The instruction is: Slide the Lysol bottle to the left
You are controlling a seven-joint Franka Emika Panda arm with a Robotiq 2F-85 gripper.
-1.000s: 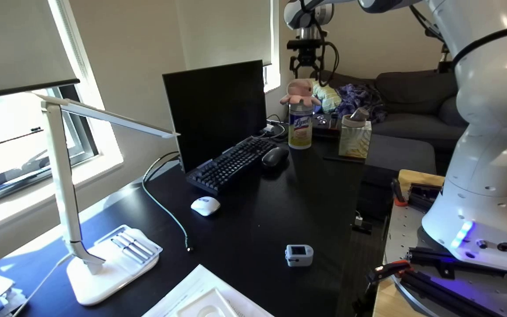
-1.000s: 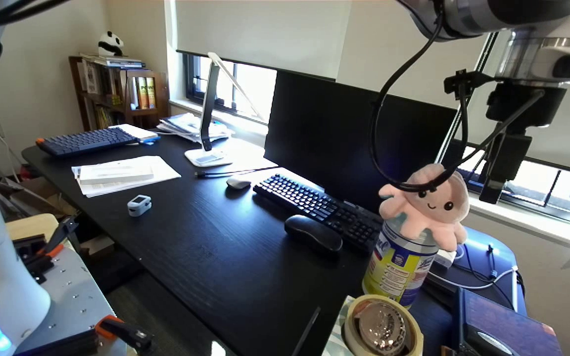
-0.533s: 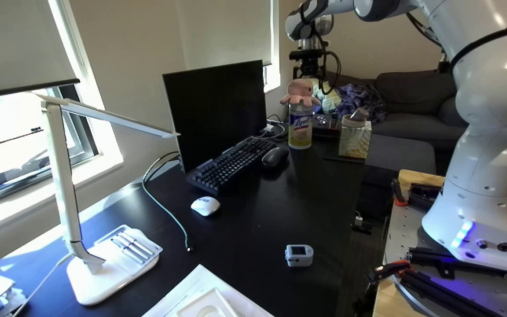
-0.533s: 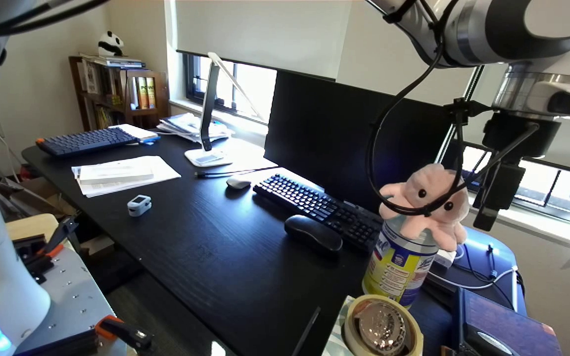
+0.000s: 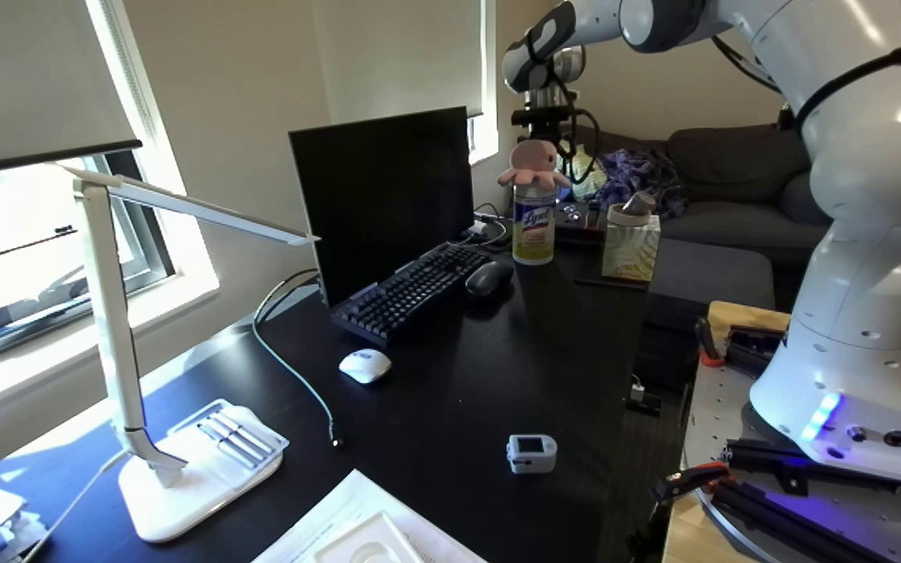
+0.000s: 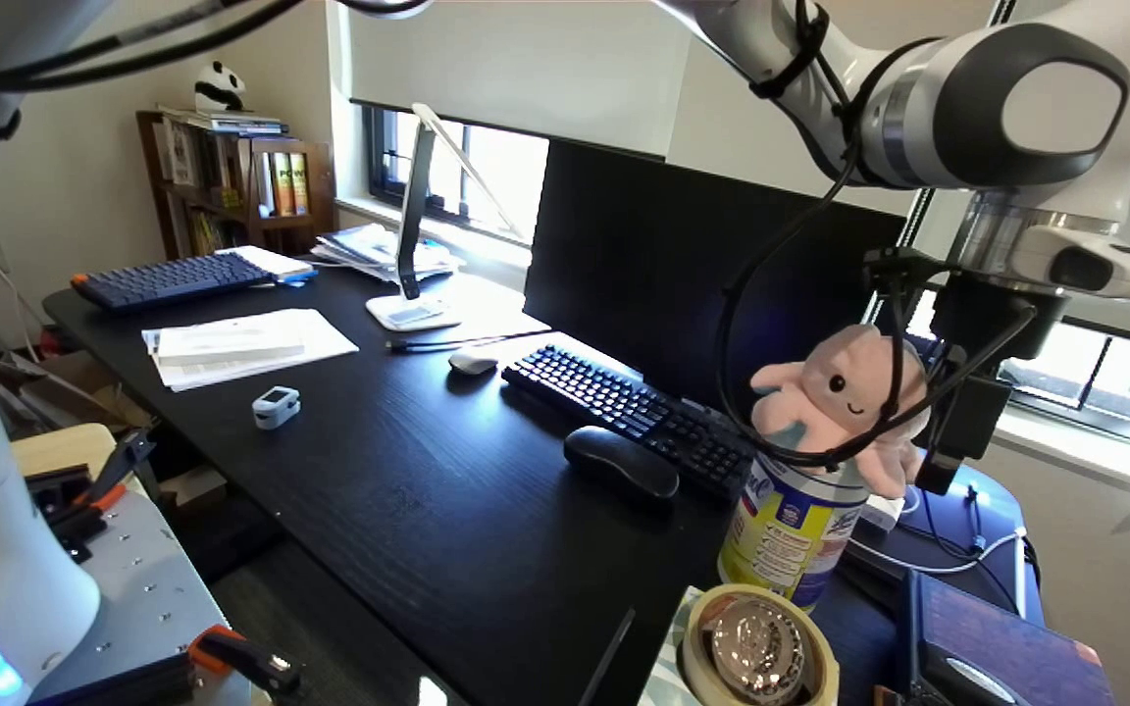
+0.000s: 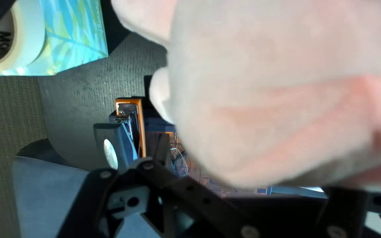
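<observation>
In an exterior view the Lysol bottle (image 5: 534, 233) stands upright on the black desk (image 5: 560, 344), directly beneath the pink octopus plush (image 5: 533, 163). In an exterior view the gripper (image 6: 940, 476) hangs just beside that plush, on the side away from the black mouse (image 6: 621, 463). In the wrist view its fingers (image 7: 161, 152) stand well apart near the plush, gripping nothing; whether they touch it I cannot tell.
</observation>
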